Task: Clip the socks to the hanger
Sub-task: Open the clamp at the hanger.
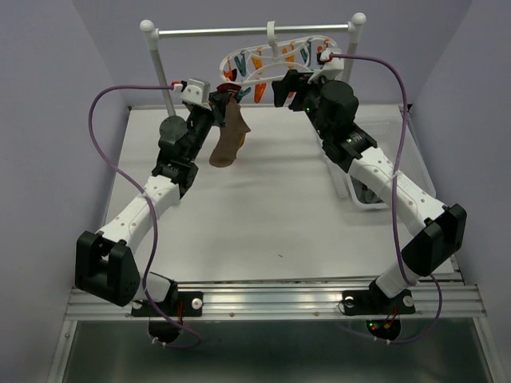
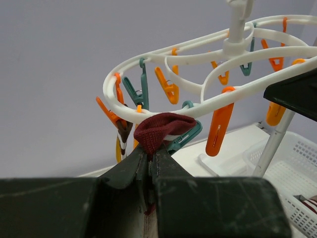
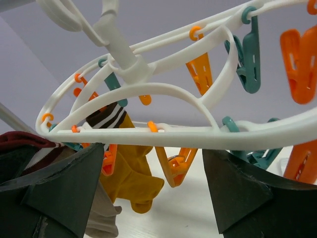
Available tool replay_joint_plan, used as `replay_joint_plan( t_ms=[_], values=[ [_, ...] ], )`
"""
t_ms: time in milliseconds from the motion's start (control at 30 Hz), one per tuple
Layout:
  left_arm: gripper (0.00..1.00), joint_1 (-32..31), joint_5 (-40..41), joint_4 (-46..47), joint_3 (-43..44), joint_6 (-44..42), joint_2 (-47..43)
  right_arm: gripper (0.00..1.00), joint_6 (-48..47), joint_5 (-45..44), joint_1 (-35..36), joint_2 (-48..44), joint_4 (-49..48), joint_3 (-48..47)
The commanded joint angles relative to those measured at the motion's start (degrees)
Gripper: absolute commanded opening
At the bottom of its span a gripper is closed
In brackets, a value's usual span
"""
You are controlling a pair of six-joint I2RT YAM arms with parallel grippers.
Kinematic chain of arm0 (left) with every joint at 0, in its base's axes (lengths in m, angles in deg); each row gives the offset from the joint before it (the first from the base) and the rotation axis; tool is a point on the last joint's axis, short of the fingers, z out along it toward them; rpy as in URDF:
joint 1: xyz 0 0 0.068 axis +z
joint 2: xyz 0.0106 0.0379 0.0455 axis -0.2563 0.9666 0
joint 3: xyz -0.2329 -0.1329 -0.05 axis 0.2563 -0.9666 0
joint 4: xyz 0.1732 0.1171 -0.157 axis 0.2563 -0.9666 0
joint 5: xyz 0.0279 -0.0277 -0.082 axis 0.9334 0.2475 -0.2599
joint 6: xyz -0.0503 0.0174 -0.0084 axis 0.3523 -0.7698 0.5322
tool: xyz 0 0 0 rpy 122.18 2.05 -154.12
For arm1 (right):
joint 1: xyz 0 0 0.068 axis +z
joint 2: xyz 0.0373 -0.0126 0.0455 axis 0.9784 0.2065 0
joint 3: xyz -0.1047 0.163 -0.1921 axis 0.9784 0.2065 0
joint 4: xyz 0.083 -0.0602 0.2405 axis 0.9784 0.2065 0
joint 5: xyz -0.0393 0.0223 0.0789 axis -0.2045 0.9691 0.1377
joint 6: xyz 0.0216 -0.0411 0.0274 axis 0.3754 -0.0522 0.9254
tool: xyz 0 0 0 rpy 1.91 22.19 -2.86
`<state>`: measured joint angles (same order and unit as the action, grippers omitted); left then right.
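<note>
The white oval hanger point(image 1: 271, 60) hangs by its hook from the rail, with orange and teal clips under its ring. My left gripper point(image 1: 226, 100) is shut on the maroon cuff point(image 2: 161, 130) of a brown sock point(image 1: 227, 144), which dangles below it. The cuff is pressed against the ring point(image 2: 198, 54) beside a teal clip point(image 2: 185, 136). My right gripper point(image 1: 283, 86) is open, its jaws on either side of an orange clip point(image 3: 176, 166) just under the ring point(image 3: 163, 131). A mustard sock point(image 3: 131, 178) with a striped cuff hangs clipped at the ring's left end.
The silver rail point(image 1: 247, 30) on white posts stands at the back of the table. A white plastic basket point(image 1: 375, 159) sits at the right, behind my right arm, and also shows in the left wrist view point(image 2: 297, 168).
</note>
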<state>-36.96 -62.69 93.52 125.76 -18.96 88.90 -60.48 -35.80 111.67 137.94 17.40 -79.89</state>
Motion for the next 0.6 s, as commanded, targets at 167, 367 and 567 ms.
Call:
replay_joint_plan(
  t_ms=[167, 367, 567],
  values=[
    [0.00, 0.31, 2.35, 4.47, 1.40, -2.58, 1.39, 0.86, -1.39, 7.36, -3.09, -1.44, -3.76, -0.48],
    [0.00, 0.40, 2.79, 4.20, 1.75, -2.84, 1.48, 0.86, -2.62, 8.67, -4.14, -3.02, -4.11, 1.63],
    [0.00, 0.49, 3.58, 4.20, 1.92, -3.10, 1.57, 0.86, -6.22, 14.29, -4.14, -3.46, -6.12, 2.86]
  ],
)
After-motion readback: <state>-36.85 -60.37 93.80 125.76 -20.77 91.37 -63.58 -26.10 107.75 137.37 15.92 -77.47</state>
